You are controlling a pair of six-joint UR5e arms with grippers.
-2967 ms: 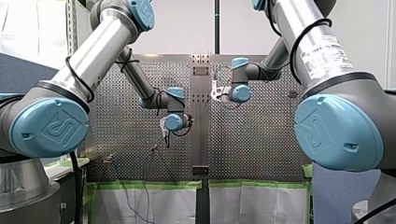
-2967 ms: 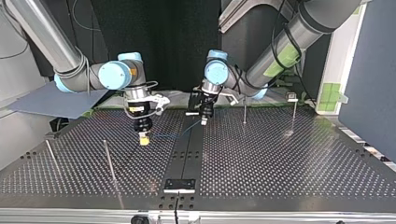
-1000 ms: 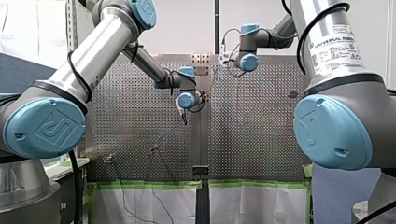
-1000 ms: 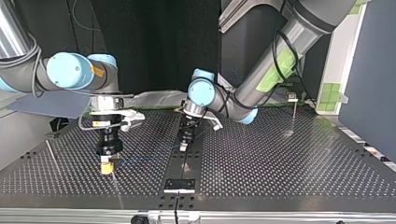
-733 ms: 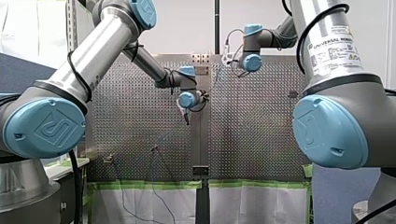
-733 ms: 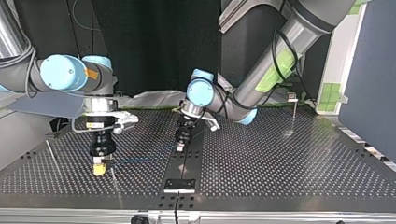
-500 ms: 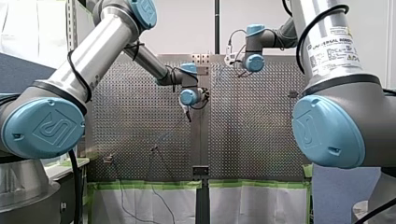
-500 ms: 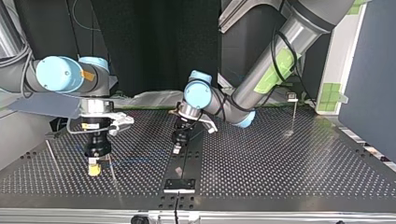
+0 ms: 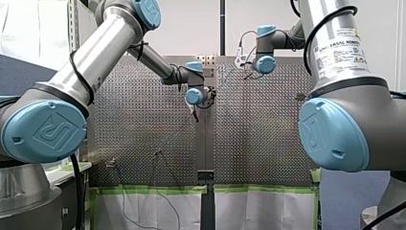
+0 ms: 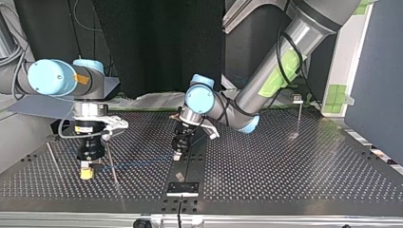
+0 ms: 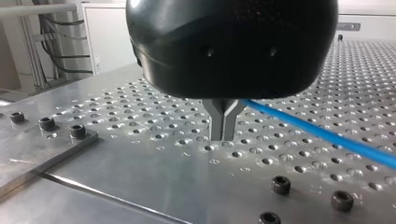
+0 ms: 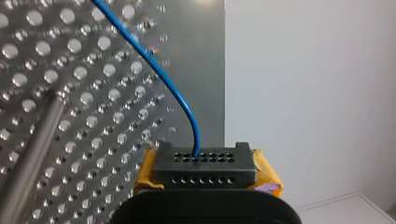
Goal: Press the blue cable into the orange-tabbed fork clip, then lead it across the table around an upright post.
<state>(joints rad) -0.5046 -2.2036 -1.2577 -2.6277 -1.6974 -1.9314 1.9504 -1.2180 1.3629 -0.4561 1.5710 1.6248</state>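
Note:
The blue cable (image 10: 138,164) stretches low over the perforated table (image 10: 285,166) between my two grippers. At the top view's left, my right gripper (image 10: 86,173) points down, its yellow pads shut on the cable's end (image 12: 194,135). A thin upright post (image 10: 110,164) stands just beside it, and the cable crosses that post. Near the table's centre strip, my left gripper (image 10: 177,155) points down just above the plate. Its metal fingers (image 11: 223,125) are shut, and the cable (image 11: 322,133) leads away from them. No orange-tabbed clip can be made out.
A second post (image 10: 53,160) leans at the top view's far left, and another (image 10: 299,116) stands at its back right. Bolt heads (image 11: 281,184) and a screwed-down plate (image 10: 183,188) sit by the centre strip. Small fixtures (image 9: 157,153) stand near the front view's lower left.
My right gripper has carried the cable end further to the top view's left, past the upright post. My left gripper has shifted slightly the same way, staying shut.

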